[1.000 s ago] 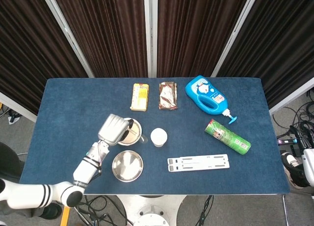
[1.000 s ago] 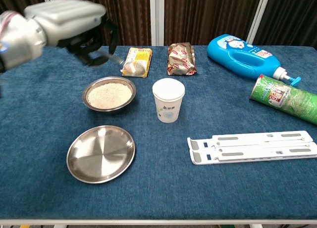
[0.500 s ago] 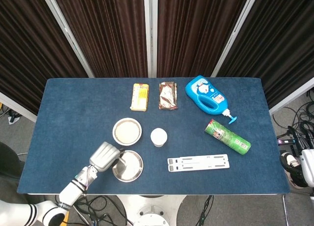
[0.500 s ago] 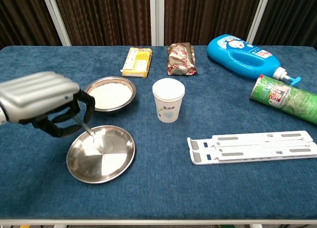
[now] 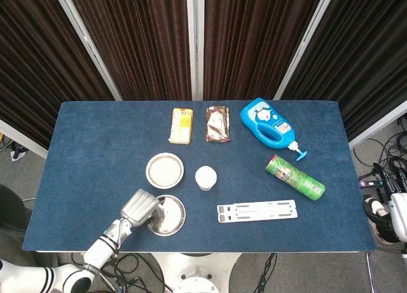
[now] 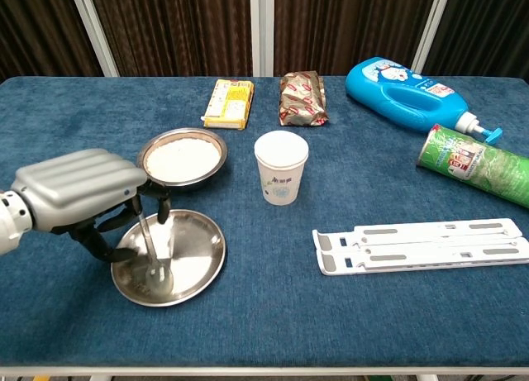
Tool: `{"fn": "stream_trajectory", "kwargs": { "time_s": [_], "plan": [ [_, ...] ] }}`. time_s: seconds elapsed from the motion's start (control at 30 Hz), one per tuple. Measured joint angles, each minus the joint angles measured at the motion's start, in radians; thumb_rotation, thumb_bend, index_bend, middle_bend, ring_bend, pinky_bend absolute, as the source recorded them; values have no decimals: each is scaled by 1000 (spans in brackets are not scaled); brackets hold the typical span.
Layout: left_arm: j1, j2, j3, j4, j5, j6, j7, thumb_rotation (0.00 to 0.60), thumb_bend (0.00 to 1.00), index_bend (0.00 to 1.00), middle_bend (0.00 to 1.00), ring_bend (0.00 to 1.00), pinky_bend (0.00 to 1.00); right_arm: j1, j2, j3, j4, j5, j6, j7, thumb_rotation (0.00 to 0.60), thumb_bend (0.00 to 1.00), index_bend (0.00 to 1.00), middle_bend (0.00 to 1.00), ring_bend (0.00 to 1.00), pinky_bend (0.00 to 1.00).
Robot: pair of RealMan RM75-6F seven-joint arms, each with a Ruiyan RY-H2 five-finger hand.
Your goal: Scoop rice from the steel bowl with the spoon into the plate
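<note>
The steel bowl holds pale rice and sits left of centre. Just in front of it lies the shallow steel plate. My left hand hovers over the plate's left side and grips the spoon. The spoon lies nearly flat, its bowl end touching the plate near the front. A little rice seems to lie there; I cannot tell how much. My right hand is at the right edge of the head view.
A white paper cup stands right of the bowl. A white folding stand lies to the right front. A green tube, blue bottle, yellow box and brown packet lie further back.
My left hand carried the spoon from above the bowl down to the plate. In the last half second it shifted slightly right and the spoon came down onto the plate.
</note>
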Motion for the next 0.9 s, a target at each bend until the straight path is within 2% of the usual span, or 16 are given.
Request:
{"fn": "stream_trajectory", "kwargs": {
  "time_s": [0.17, 0.3, 0.37, 0.5, 0.57, 0.7, 0.9],
  "plan": [
    [36, 45, -36, -42, -21, 53, -71, 600, 135, 355, 874, 845, 982, 7, 2, 1, 5, 8, -19, 7, 600, 242, 0, 177, 0, 0],
    [98, 137, -90, -62, -69, 145, -168, 600, 135, 355, 781, 716, 885, 13, -1, -2, 12, 12, -37, 12, 600, 245, 0, 174, 0, 0],
    [131, 177, -114, -55, -98, 186, -212, 600, 135, 355, 711, 627, 781, 17, -5, -3, 18, 15, -48, 17, 600, 245, 0, 167, 0, 0],
    [195, 227, -142, 23, -149, 235, -293, 600, 135, 347, 375, 291, 401, 28, -21, -6, 37, 16, -68, 36, 600, 247, 4, 135, 0, 0],
    [221, 250, -139, 70, -151, 238, -313, 600, 132, 333, 274, 203, 296, 34, -31, -6, 53, 13, -77, 50, 600, 249, 4, 123, 0, 0],
    [301, 284, -115, 131, -121, 281, -391, 600, 128, 321, 246, 182, 257, 46, -52, -9, 78, 15, -101, 60, 600, 257, 3, 121, 0, 0],
    [424, 320, -72, 90, -46, 425, -429, 600, 127, 315, 246, 182, 215, 48, -83, -22, 91, -6, -97, 75, 600, 258, 0, 122, 0, 0]
  ]
}}
